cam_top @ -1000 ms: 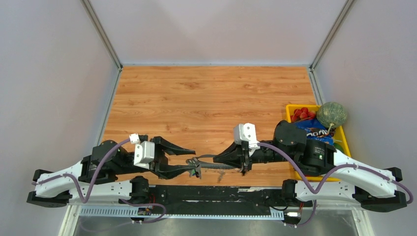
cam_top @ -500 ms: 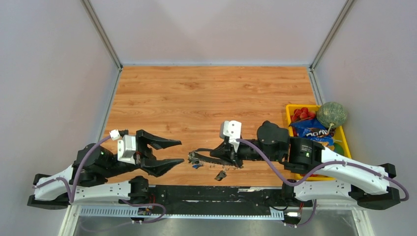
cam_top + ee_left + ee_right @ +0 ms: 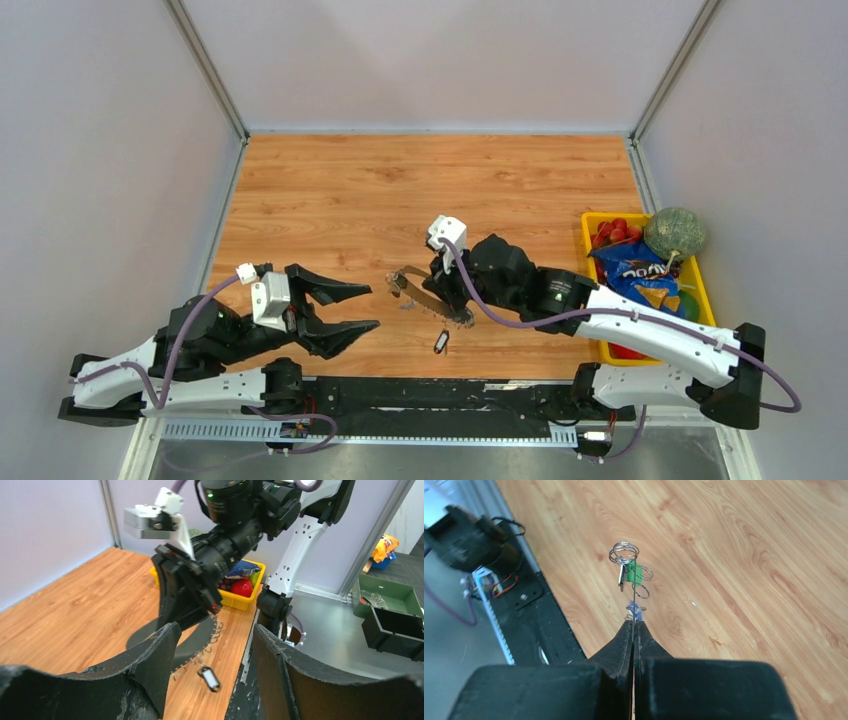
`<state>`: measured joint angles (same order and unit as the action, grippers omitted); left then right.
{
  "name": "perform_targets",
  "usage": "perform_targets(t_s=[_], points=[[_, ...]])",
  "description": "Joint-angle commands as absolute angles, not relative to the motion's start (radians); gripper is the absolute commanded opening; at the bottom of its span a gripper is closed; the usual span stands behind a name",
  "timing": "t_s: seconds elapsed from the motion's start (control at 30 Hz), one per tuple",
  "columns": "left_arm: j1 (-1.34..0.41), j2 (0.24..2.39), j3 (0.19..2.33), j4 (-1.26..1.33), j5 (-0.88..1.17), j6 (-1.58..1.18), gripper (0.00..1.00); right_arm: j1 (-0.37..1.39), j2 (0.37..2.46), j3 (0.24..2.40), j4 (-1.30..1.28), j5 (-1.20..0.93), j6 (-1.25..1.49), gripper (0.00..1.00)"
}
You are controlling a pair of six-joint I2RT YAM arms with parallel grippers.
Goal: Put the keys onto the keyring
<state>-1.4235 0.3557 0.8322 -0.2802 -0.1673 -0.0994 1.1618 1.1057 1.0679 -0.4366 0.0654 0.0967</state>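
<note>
My right gripper point(image 3: 433, 285) is shut on the thin silvery keyring point(image 3: 436, 308) and holds it above the table. In the right wrist view the keyring point(image 3: 633, 592) is edge-on and runs out from the closed fingertips point(image 3: 629, 630). Small rings, a green-tagged key point(image 3: 637, 574) and a blue-tagged key point(image 3: 637, 611) hang on it. A dark-framed key tag point(image 3: 440, 342) shows just below the hoop; it also shows in the left wrist view point(image 3: 210, 677), and I cannot tell whether it hangs or lies on the wood. My left gripper point(image 3: 368, 307) is open and empty, left of the hoop.
A yellow bin point(image 3: 700, 285) stands at the right edge of the table, with a snack bag, red fruit and a green round fruit point(image 3: 673, 232) in it. The table's black front rail point(image 3: 430, 392) lies just below the key tag.
The left gripper was already open near the hoop; it has opened a little wider and drawn back slightly to the left. The right gripper has carried the keyring left and away from the front edge.
</note>
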Motion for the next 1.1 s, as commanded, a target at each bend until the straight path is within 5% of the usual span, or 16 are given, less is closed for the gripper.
perform_targets(t_s=[0.0,0.47,1.07], points=[[-1.422,0.356,0.823,-0.26,-0.184,-0.11,0.66,1.079,1.129,1.03,-0.243,0.081,0.239,0.0],[-1.422,0.394,0.8,-0.239,-0.159,-0.107,0.68,0.925,1.344,0.878,0.286,0.066,0.521,0.0],[-1.422,0.41,0.798,-0.244,-0.17,-0.097,0.72,0.716,1.713,0.712,0.64,-0.038,0.762,0.0]])
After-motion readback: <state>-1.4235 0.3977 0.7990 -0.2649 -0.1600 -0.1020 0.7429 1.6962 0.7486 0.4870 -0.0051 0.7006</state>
